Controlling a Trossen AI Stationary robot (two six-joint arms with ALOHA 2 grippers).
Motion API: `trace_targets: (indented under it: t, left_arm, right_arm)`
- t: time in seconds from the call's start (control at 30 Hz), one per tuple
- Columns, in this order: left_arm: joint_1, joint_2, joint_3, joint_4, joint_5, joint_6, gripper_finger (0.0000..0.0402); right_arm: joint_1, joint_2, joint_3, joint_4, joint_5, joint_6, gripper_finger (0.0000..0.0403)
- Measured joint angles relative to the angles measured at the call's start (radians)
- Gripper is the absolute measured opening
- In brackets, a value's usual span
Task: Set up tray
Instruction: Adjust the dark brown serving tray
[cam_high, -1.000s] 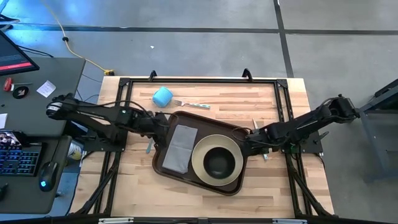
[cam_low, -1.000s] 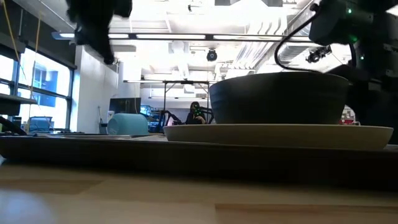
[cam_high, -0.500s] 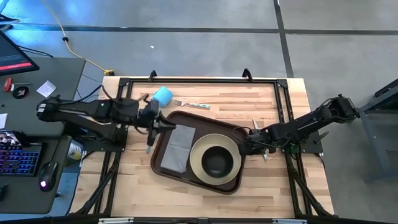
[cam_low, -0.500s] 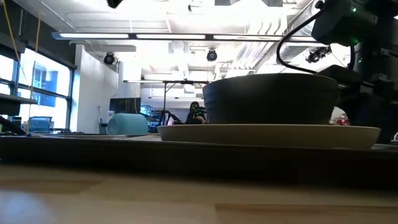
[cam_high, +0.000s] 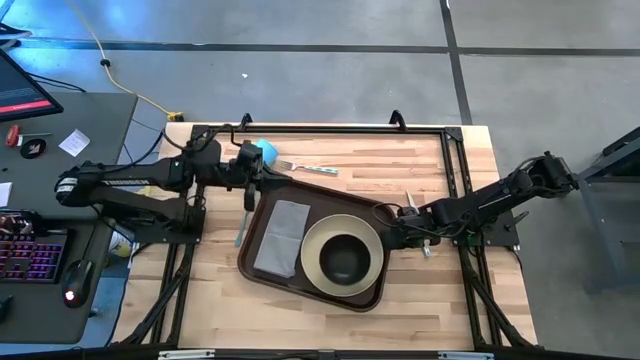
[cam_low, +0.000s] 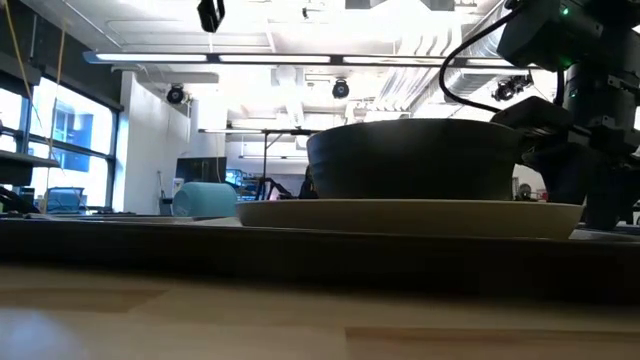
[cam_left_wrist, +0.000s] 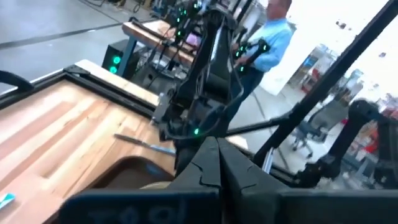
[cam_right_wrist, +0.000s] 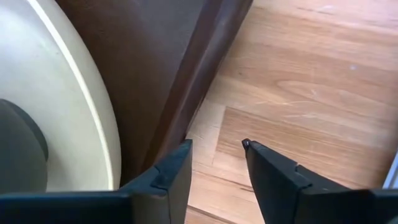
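Two parted fingers of right tool (cam_right_wrist: 214, 146) beside tray (cam_right_wrist: 180, 81) rim, nothing held; left tool's state unclear.

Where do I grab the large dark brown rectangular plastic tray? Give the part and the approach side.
Grip the tray's raised rim at its right short edge, coming in low from the right. That lip is thin enough to pinch, while the round beige plate and grey napkin fill the inside. The right gripper sits there, open.
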Motion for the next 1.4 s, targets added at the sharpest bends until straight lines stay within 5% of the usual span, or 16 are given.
trace_targets:
  t: [0.33,0.67,0.93,1.4]
  left_arm:
    - [0.024,0.0,0.003,-0.028,-0.025,-0.054,0.0099]
    - [0.024,0.0,0.003,-0.075,-0.032,-0.054,0.0065]
    - [0.024,0.0,0.004,-0.075,-0.053,-0.05,0.003]
    - [0.024,0.0,0.004,-0.075,-0.126,-0.057,0.0061]
  right_arm:
    - [0.0,-0.041,0.0,0.019,-0.026,-0.015,0.0143]
    - [-0.012,-0.124,0.0,-0.023,0.106,0.008,0.0141]
    - [-0.048,-0.064,-0.04,0.042,0.057,-0.015,0.0141]
    - [-0.104,-0.016,-0.056,0.068,0.13,-0.062,0.0133]
